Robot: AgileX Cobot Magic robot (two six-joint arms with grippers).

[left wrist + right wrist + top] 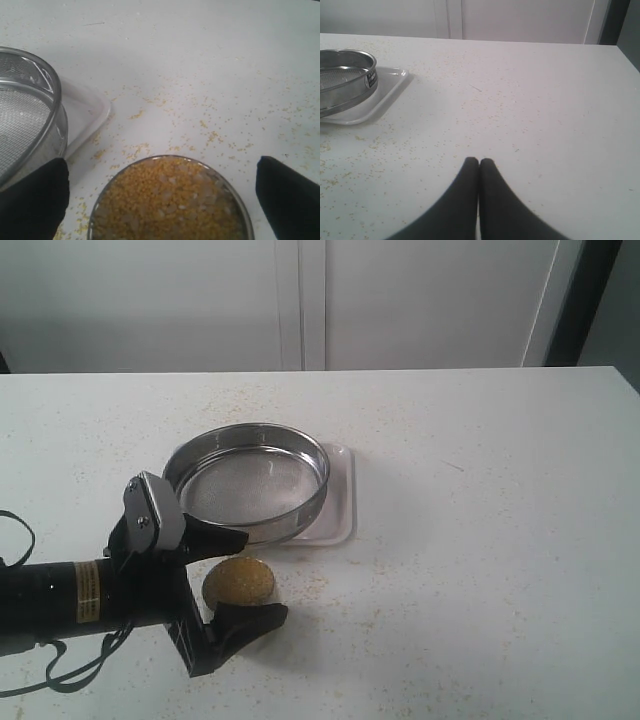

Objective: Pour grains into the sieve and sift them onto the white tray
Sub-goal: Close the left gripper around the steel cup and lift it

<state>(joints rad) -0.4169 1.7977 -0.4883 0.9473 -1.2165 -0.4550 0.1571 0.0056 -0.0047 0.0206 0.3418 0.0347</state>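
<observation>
Sieve (290, 520) sits on the tray (342, 495), out around the middle of the table (480, 490), with the tray's right edge poking past it. Just in front, toward the near edge, stands the steel cup (231, 189), grains (170, 205) in it. The left gripper (265, 575) reaches from the left side, one finger between cup and sieve, one in front of the cup. Stray grains (137, 115) lie on the table around both.

A white table (480, 540) fills most of the frame. Directly on it, just left of centre, lies the white tray (342, 502). Below that, toward the lower left, stands a small steel cup (170, 157). Loose yellow grains (310, 590) speckle the tabletop around both
</observation>
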